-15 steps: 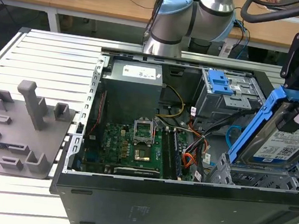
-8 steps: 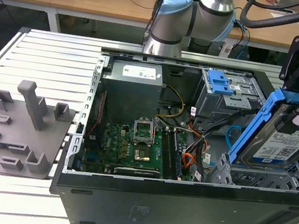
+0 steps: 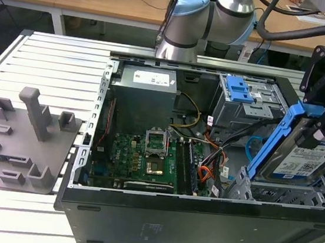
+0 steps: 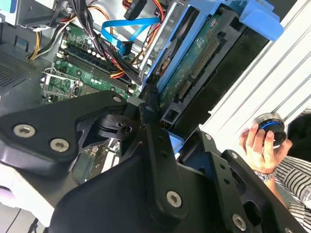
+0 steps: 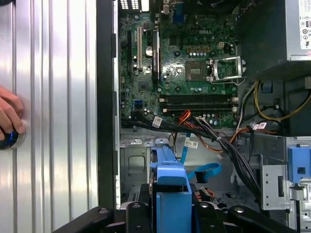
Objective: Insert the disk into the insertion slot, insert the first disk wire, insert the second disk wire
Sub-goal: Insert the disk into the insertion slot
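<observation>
Pincer clamped on the disk, holding it tilted with its lower edge right at the insertion slot, in the computer case's near corner on the exterior view's right. Beside the case, a hand rests on a knob on the table.

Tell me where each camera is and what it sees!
Exterior view: off the arm, looking down at the open computer case on the table; the arm stands behind, and the gripper holds the disk tilted at the exterior view's right.
First wrist view: on the arm, facing down into the case at the circuit board; black gripper parts show.
Second wrist view: on the arm, looking along the black gripper links at the disk's underside.
Both wrist views share the disk, the circuit board and a person's hand on a knob.
</observation>
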{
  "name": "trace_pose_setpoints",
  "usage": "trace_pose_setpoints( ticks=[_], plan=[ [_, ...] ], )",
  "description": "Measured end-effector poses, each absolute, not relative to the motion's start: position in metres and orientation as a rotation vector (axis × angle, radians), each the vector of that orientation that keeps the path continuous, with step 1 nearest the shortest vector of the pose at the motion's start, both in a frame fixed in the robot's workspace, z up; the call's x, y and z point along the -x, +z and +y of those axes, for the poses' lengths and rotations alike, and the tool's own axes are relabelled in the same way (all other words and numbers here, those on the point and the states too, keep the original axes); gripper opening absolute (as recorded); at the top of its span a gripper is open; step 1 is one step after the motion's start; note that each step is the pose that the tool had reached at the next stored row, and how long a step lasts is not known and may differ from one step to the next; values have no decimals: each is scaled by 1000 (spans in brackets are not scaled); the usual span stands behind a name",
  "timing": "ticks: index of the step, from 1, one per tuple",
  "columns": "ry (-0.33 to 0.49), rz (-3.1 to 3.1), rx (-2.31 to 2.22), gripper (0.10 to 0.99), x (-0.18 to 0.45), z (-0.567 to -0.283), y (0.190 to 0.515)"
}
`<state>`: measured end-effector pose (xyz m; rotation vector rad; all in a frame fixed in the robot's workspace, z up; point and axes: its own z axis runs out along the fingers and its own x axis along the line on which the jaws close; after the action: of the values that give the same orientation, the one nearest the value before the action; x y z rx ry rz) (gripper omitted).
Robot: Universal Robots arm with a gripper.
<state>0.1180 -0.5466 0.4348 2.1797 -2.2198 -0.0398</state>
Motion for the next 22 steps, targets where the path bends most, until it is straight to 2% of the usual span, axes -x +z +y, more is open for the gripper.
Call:
trace_pose_setpoints(
  ticks=[9, 22],
  plan=[
    [-40, -2220, -2180, 365, -118, -547, 431],
    [-40, -2220, -2180, 365, -118, -547, 401]
  ],
)
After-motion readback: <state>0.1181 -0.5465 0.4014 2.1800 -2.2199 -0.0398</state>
